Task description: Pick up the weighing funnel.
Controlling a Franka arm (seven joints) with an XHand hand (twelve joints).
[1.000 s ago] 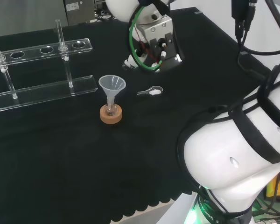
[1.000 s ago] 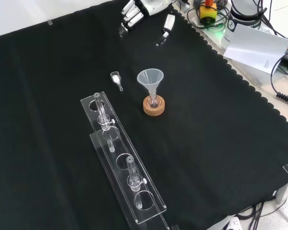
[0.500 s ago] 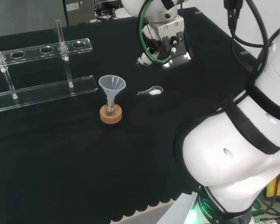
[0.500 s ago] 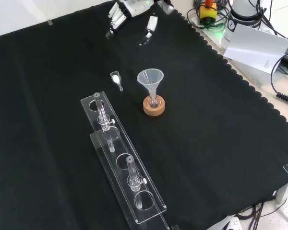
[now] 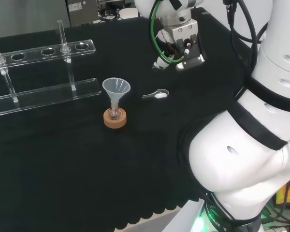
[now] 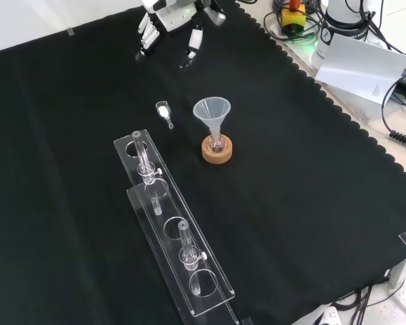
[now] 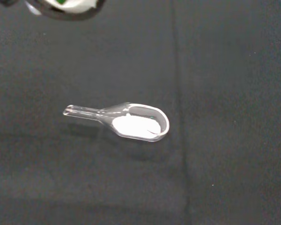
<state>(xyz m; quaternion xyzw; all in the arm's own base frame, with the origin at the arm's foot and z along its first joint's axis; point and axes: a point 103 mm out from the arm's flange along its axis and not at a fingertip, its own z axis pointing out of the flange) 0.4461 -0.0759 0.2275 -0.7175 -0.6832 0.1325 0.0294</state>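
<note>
The weighing funnel [image 6: 164,110] is lying on its side on the black-clothed table [image 6: 311,176], untouched, in the upper middle of the front view, with its short stem pointing toward the lower right of that frame. In the wrist view the weighing funnel [image 7: 131,123] is sitting near the frame's centre and is carrying a small heap of white powder [image 7: 132,126] in its scoop. The robot hand [image 6: 168,15] is hanging above the cloth at the top edge of the front view, above and slightly left of the weighing funnel and well apart from it; its fingers [image 6: 146,37] are stretching down, straight and spread away from the thumb, and are gripping nothing. In the head view the robot hand [image 5: 181,46] is hovering in the upper middle of the frame, while the weighing funnel [image 5: 156,94] is lying below it, nearer the centre. Just to the right of the weighing funnel in the front view, the funnel [image 6: 212,110] is standing mouth up with its stem in a small flask [image 6: 216,143] on a cork ring [image 6: 217,152]. A clear test tube rack [image 6: 172,230] is running from the centre toward the bottom of the front view, and two test tubes [image 6: 143,159] are standing in it. The white arm [image 5: 241,159] is bulking large at the right of the head view.
</note>
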